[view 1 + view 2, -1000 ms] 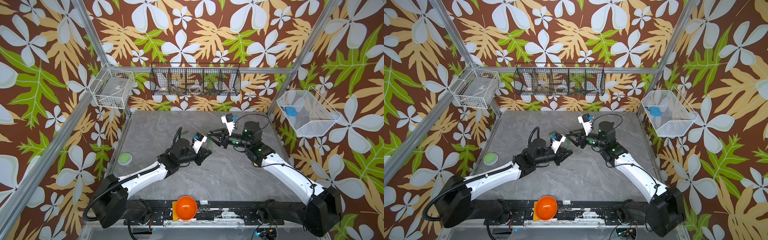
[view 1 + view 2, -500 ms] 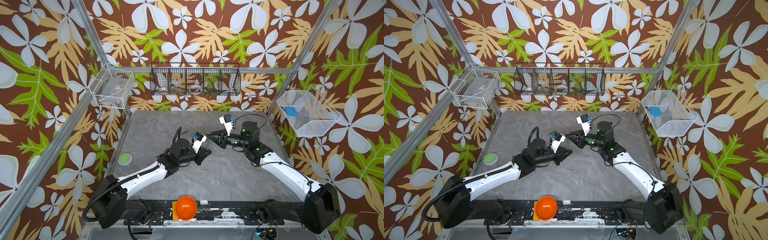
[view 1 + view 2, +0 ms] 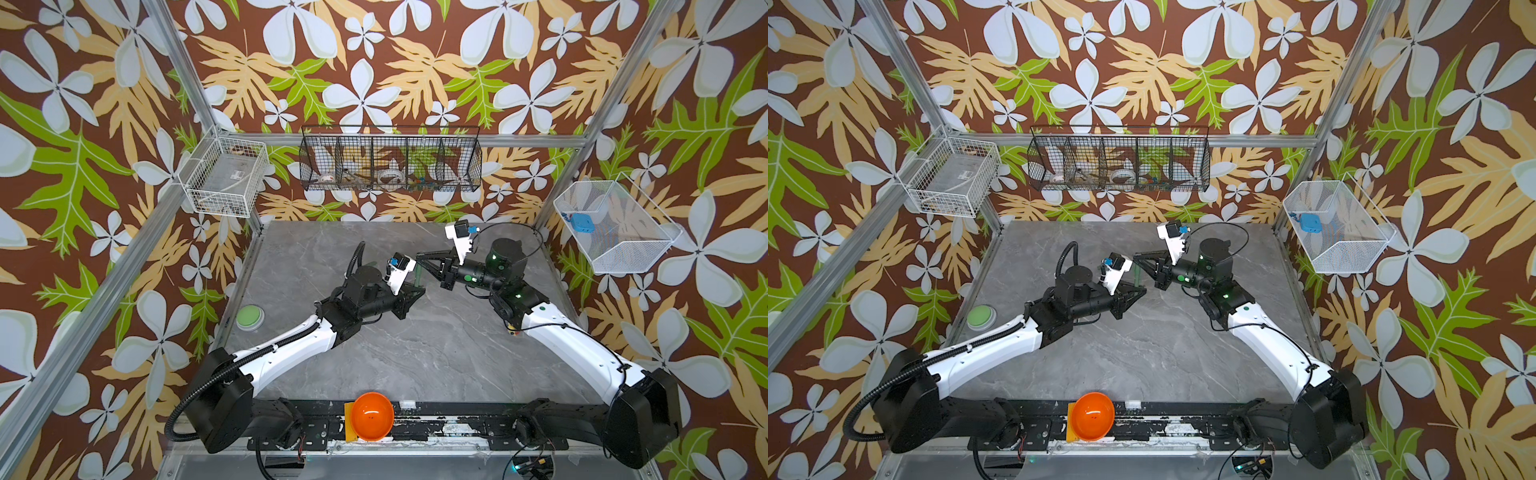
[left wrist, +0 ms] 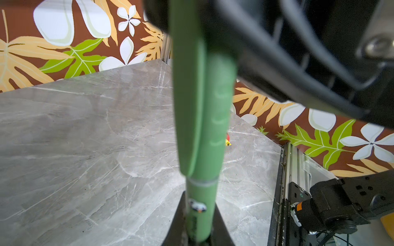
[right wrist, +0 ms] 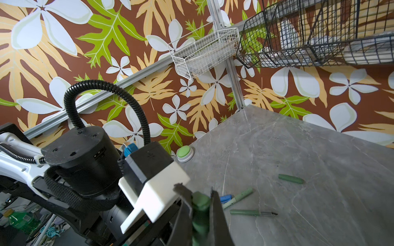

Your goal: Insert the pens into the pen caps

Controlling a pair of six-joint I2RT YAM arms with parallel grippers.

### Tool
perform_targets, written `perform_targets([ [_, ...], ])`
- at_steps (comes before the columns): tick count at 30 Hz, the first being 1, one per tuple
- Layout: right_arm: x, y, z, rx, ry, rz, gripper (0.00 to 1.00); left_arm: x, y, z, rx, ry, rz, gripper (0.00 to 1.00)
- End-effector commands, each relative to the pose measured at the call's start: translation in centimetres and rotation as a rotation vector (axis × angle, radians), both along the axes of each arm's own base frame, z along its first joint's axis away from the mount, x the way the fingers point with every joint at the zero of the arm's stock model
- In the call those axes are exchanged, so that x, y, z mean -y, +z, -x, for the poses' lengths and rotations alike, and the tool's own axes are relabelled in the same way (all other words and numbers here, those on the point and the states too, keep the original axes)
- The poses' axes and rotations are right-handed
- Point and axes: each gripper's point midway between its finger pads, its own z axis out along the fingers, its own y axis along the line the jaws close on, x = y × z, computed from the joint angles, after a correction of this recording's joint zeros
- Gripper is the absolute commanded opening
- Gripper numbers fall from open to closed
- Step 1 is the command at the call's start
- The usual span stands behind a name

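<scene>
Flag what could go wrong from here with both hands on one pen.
1. The left hand holds the green pen and the right hand its cap; an off-axis push could bend it or twist it loose.
2. A pale green pen, a dark green pen and a loose cap lie on the table beyond; a dropped pen could scatter them.
</scene>
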Motion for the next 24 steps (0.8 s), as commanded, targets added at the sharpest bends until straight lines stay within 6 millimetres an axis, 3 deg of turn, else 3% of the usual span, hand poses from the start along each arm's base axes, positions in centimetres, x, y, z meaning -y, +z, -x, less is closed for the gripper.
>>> perform_targets([
  [1, -0.4, -4.0, 1.3, -0.146, 0.062, 0.074, 0.0, 0.0, 8.1, -0.6, 0.237, -0.005, 0.194, 0.0],
  [10, -0.8, -6.1, 1.9, -0.204, 0.1, 0.091, 0.0, -2.9, 15.6, -0.7, 0.403, 0.0, 0.389, 0.0],
  [14, -1.5, -7.0, 2.5, -0.224, 0.126, 0.102, 0.0, -3.1, 18.3, -0.6, 0.468, -0.021, 0.442, 0.0],
  [21, -1.9, -8.0, 3.3, -0.249, 0.154, 0.123, 0.0, -3.6, 21.5, 0.1, 0.555, -0.035, 0.487, 0.0],
  [24, -1.5, -6.9, 3.2, -0.209, 0.125, 0.103, 0.0, -3.4, 21.2, 0.1, 0.545, -0.051, 0.473, 0.0],
])
